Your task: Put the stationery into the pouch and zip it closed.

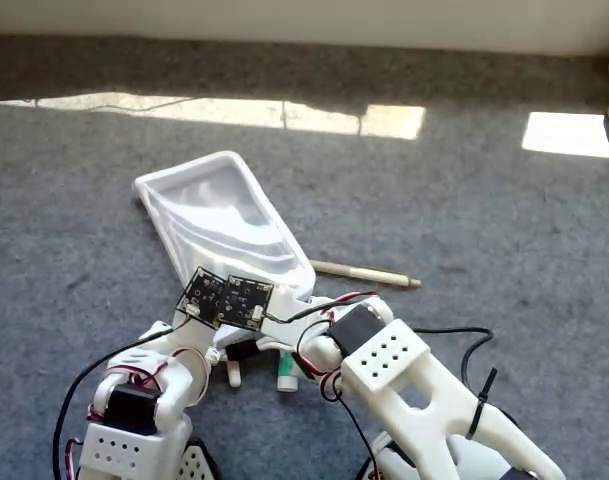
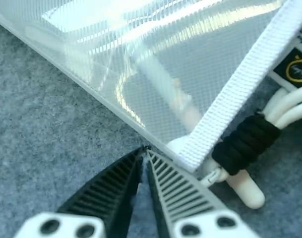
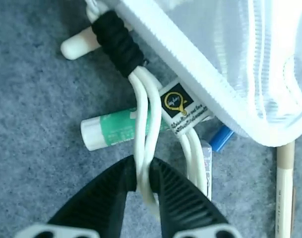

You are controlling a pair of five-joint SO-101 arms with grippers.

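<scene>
The white mesh pouch (image 1: 224, 220) lies flat on the grey carpet, its zip end toward the arms. My left gripper (image 2: 143, 151) is shut, its tips meeting right at the pouch's edge (image 2: 116, 119) near the corner; I cannot tell whether they pinch it. My right gripper (image 3: 143, 173) is shut on the white zip-pull cord (image 3: 141, 109), which has a black wrapped knot (image 3: 116, 42) and a printed tag (image 3: 183, 106). A green-and-white glue stick (image 3: 111, 131), a blue-tipped item (image 3: 221, 138) and a white cylinder (image 3: 79, 44) lie outside by the pouch's mouth. Something pale shows through the mesh (image 2: 175, 99).
A beige pencil (image 1: 364, 272) lies on the carpet just right of the pouch. Both arms (image 1: 394, 370) crowd the near edge, with black cables trailing. Bare carpet stretches to the far side and right, crossed by bright sun patches (image 1: 569, 133).
</scene>
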